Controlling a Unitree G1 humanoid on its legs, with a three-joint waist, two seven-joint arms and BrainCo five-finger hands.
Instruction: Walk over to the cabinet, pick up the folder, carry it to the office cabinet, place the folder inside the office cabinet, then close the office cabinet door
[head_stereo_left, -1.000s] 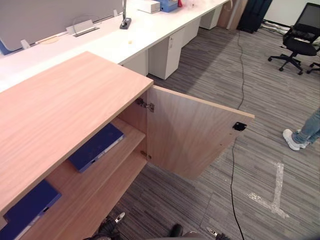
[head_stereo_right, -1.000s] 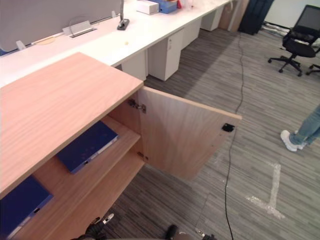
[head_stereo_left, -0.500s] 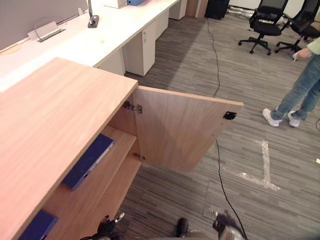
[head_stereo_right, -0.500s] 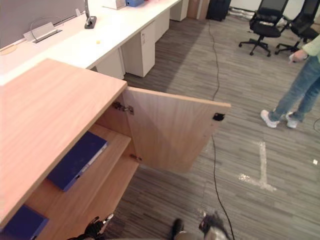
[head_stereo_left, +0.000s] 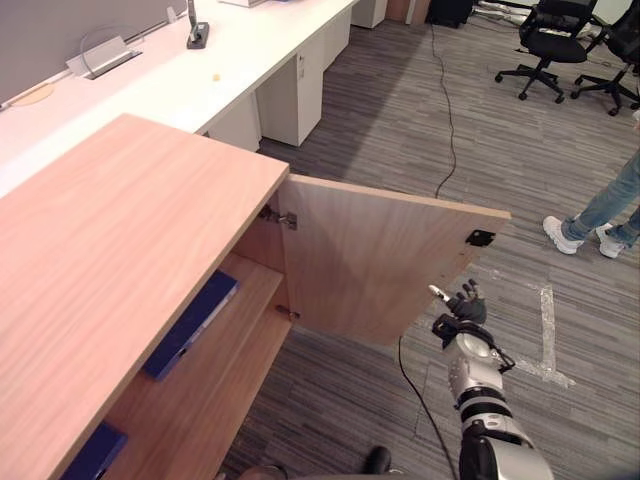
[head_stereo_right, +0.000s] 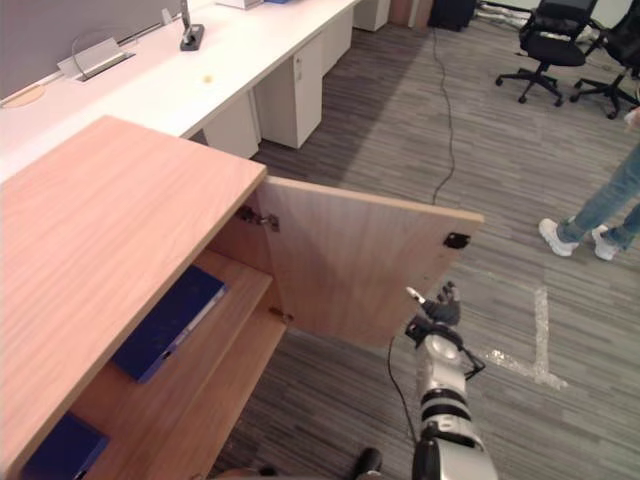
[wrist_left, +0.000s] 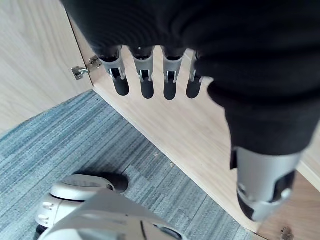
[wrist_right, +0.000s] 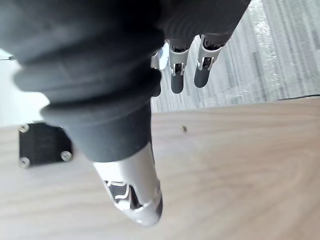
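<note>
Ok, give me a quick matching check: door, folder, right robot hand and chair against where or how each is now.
1 cabinet door
2 blue folder
3 right robot hand
4 office chair

A lying flat on a shelf
B swung wide open
C farthest away, upper right of the head views
D fingers straight, near the door's free edge

Pairs: 1-B, 2-A, 3-D, 4-C.
</note>
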